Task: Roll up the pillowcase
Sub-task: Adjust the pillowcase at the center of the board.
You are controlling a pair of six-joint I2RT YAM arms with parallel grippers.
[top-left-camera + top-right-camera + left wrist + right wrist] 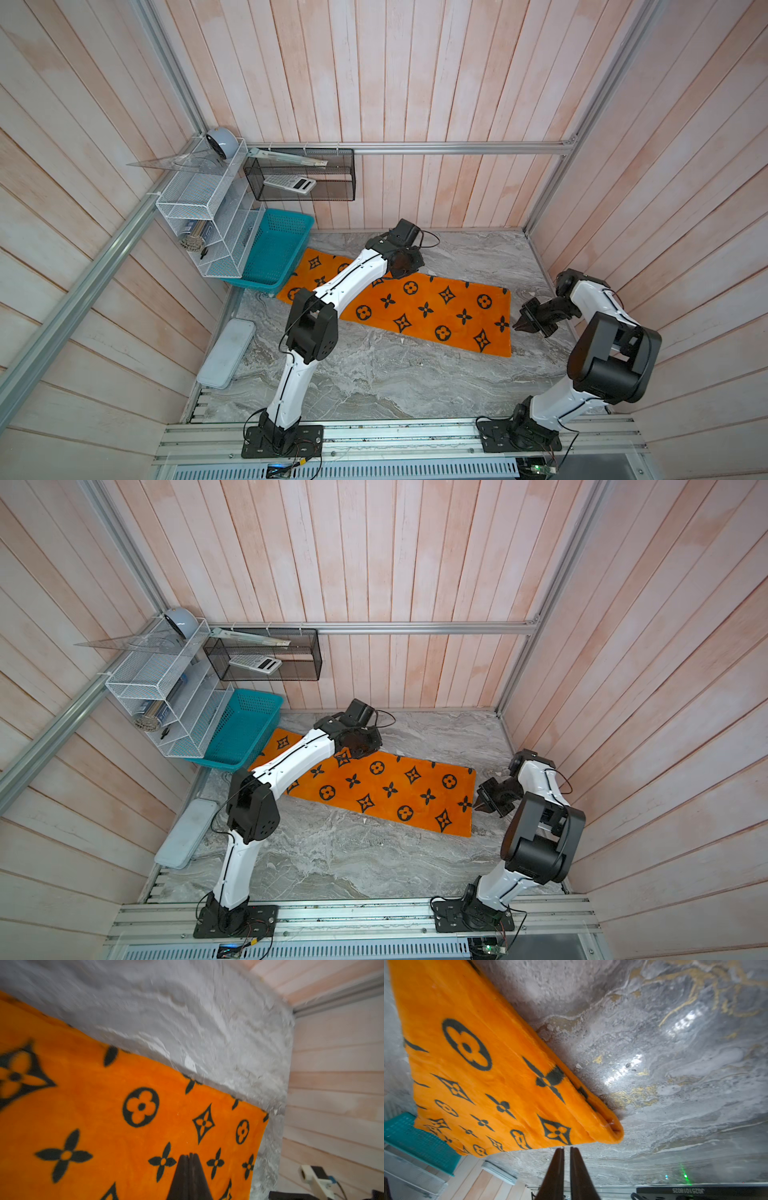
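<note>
Clearly soft and plush (likely light, floppy), the pillowcase [415, 307] lies flat, one end at the teal basket [286, 215]; best pinched at the edge farthest from it. Above it the left gripper [191, 1155] is pressed together; the right gripper [566, 1149] is barely parted, empty.

Clad in white curved shells on left arm [291, 382] and right arm [557, 401]; jointed with boxy black housings [311, 328] dotted with screw holes; bolted onto black base plates [309, 440]; laced with thin black cables [283, 386]; tipped with dark tapered fingers [555, 1174].

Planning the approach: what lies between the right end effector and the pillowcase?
Only bare tabletop separates the right end effector and pillowcase, clearest in the right wrist view.
</note>
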